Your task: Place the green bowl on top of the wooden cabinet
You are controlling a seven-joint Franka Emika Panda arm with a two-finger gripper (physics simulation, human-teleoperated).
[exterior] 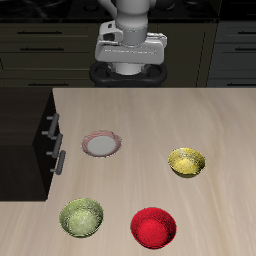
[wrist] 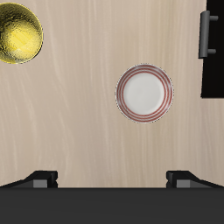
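Gripper [exterior: 130,70] hangs spread and empty, high at the table's back; green bowl [exterior: 81,218] lies far forward of it, seen only in the exterior view; cabinet [exterior: 25,140] off to one side; three bowls, one plate [wrist: 144,93].

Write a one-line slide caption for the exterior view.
Gripper hangs empty at the table's back; green bowl, red bowl, yellow bowl and plate sit beside the wooden cabinet.

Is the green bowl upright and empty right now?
Yes, the green bowl sits upright on the table, its mottled inside showing and nothing in it.
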